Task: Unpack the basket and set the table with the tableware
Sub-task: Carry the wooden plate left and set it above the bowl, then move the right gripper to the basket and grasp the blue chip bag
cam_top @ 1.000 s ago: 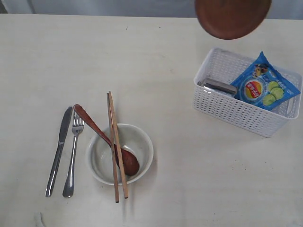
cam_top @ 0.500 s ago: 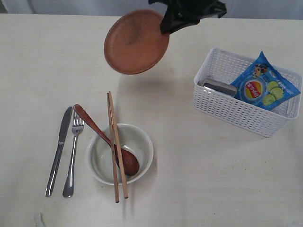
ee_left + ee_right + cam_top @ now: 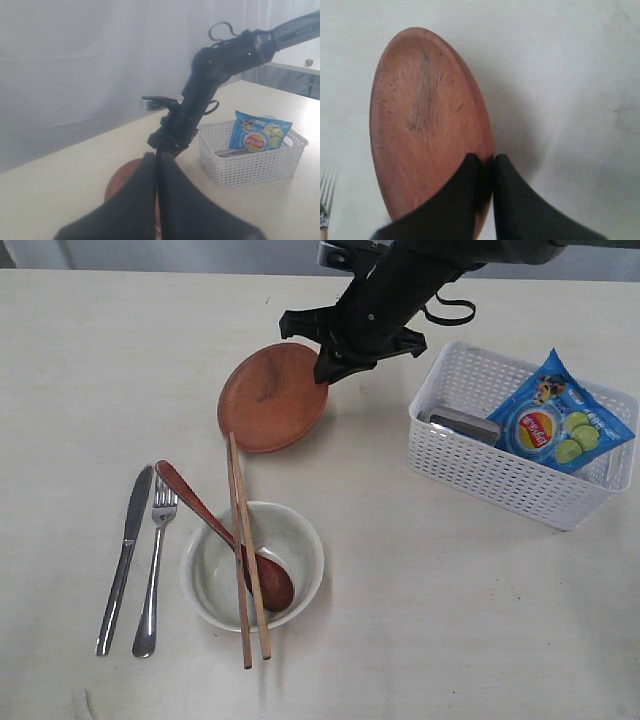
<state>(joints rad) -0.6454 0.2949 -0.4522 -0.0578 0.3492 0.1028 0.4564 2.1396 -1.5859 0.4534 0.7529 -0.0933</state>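
- The pale, faintly grained tabletop [image 3: 480, 620] carried everything.
- The white basket [image 3: 500, 475], with grid-pierced sides, stood on the exterior view's right. It held a glossy blue snack bag [image 3: 560, 425] and a small steel box [image 3: 462, 424].
- The round, scuffed brown plate [image 3: 265, 400] hung tilted behind the bowl, left of the basket.
- The right gripper [image 3: 486, 170] pinched the plate's basket-side rim, so the plate stretched away from it toward the bowl. Whether the low edge touched the tabletop could not be told. It likely needed levelling before release.
- The white bowl [image 3: 305, 530] held a dark spoon [image 3: 200, 510], with chopsticks [image 3: 243, 540] across it.
- The left gripper [image 3: 158, 160] was pressed together, empty, farther off.
- The steel fork [image 3: 155, 570] and knife [image 3: 125, 555] lay parallel beside the bowl.
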